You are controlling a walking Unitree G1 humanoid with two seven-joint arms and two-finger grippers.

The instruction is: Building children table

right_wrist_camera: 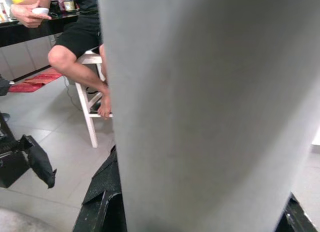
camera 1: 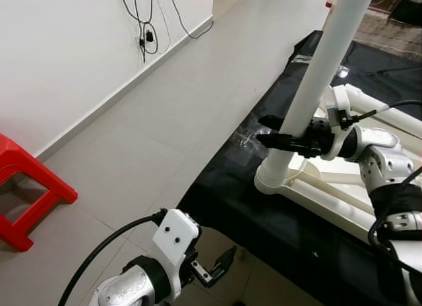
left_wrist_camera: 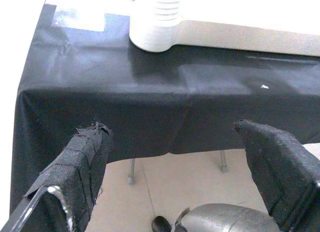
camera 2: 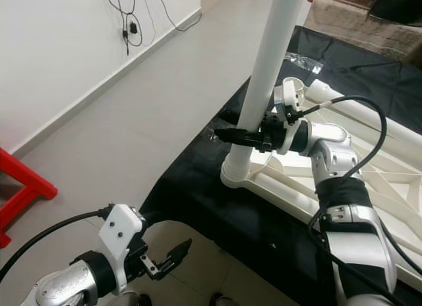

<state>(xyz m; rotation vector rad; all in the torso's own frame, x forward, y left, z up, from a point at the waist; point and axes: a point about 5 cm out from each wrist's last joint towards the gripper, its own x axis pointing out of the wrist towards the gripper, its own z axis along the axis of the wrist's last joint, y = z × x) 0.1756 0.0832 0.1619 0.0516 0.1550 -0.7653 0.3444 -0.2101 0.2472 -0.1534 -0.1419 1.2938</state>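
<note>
While the right end effector point(camera 1: 273, 140) was clamped on the white table leg point(camera 1: 323, 62), that leg stood near upright w/ a slight tilt, its ribbed lower end seated in the corner socket point(camera 1: 271, 181) of the white table frame point(camera 1: 330, 204). Frame lay flat on the black-covered desk point(camera 1: 250, 207), near its front edge. Left end effector point(camera 1: 221, 266) hung low in front of the desk, over the floor tiles, fingers apart, holding nothing. Red stool point(camera 1: 30, 190) stood by the wall, well apart from the desk.

Right eye view: same scene; leg was a smooth, thick white tube, the black fingers pinching it just above the socket.

Left wrist view: both black fingers point(left_wrist_camera: 80, 167) spread wide, desk edge and white socket beyond them.

Right wrist view: leg point(right_wrist_camera: 210, 112) sat v. close, pale grey; a seated person point(right_wrist_camera: 75, 42) on a white stool behind.
</note>
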